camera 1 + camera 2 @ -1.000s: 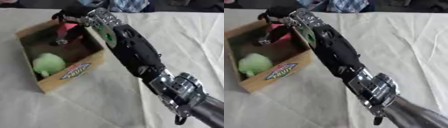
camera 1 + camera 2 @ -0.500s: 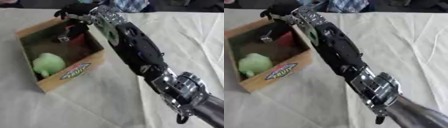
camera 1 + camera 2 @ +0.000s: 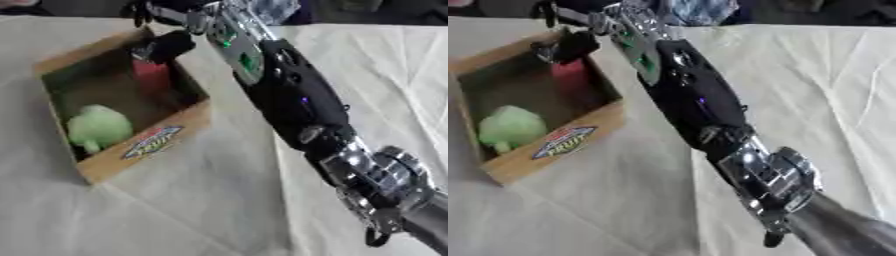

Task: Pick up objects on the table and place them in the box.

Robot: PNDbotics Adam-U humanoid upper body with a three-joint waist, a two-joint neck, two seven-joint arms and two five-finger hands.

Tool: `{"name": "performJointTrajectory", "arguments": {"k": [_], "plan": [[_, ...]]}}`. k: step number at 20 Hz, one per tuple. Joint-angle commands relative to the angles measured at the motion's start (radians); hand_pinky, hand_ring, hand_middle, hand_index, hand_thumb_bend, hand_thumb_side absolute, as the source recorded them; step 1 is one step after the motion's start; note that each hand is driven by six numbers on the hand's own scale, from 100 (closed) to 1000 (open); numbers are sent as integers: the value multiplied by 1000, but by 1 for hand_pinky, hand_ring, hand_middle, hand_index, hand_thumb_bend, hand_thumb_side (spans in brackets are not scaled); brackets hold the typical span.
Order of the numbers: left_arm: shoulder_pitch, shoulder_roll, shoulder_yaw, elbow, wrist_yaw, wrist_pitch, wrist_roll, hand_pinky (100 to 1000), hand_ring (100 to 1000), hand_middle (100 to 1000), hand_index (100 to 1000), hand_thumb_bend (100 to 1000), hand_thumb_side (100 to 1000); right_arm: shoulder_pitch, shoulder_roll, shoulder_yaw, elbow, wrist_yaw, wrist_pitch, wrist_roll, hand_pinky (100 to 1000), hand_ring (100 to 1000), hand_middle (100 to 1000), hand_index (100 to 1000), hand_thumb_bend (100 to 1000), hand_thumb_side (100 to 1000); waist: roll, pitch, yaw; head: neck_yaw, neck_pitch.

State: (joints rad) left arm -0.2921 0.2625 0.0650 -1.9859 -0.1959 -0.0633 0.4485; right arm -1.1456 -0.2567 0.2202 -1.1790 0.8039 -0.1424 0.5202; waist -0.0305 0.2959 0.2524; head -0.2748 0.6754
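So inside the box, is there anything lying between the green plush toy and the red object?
No. In the left eye view, only bare box floor lies between the green plush toy and the red object.

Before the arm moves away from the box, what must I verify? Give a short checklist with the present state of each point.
1. Red object inside the cardboard box: ok, it stands at the far wall.
2. Green object inside the box: ok.
3. Right hand free of the red object: cannot tell; a dark part reaches to its top.
4. Right hand above the box rim: ok.
5. Right hand's fingers open: cannot tell.
6. Left hand out of the way: ok, it is not in view.
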Motion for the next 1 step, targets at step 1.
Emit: {"name": "performJointTrajectory", "arguments": {"k": [1], "plan": [[-6,13,6,-14,-7,-1,0,637,800,1000,720,288,1000,3,-69,-19,-114,-99,40,19,849,801,725,919,100,647,7,-22,-2,9,-7]]}}
